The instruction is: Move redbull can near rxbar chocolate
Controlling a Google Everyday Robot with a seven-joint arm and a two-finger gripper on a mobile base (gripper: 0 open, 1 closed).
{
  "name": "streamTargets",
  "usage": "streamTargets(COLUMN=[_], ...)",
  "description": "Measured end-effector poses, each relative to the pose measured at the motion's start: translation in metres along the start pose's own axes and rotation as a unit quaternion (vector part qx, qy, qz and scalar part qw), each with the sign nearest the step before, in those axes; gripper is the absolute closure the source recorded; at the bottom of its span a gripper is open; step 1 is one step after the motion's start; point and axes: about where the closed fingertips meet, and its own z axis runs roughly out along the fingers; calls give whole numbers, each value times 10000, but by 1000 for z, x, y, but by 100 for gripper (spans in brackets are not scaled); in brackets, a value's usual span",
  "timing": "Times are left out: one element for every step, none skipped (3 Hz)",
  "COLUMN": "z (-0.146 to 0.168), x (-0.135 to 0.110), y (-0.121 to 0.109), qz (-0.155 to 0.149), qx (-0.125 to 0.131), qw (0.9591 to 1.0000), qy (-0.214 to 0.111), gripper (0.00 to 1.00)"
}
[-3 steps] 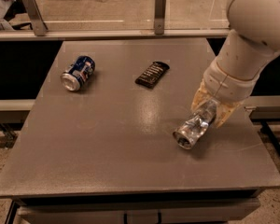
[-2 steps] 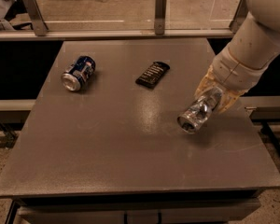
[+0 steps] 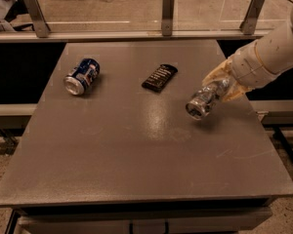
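my pincer (image 3: 224, 86) grips the redbull can (image 3: 204, 101), tilted above the tabletop (image 3: 136, 155), near the rxbar chocolate (image 3: 159, 77). left, i think: lower and release it.

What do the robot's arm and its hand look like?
The arm is thick, round and smooth. It is creamy white, with ring-shaped seams near the wrist. The gripper, over the right side of the table, has pale yellowish-tan fingers. No cables or markings show on it.
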Motion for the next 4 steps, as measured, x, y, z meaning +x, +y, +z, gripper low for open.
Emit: streamTargets(z=[0, 0, 0, 6], x=[14, 14, 14, 28], y=[-14, -14, -17, -41], qz=[-64, -60, -44, -211], qx=[305, 304, 453, 794], qw=[9991, 9992, 9988, 9966], qy=[271, 271, 169, 79], gripper=[100, 100, 100, 100])
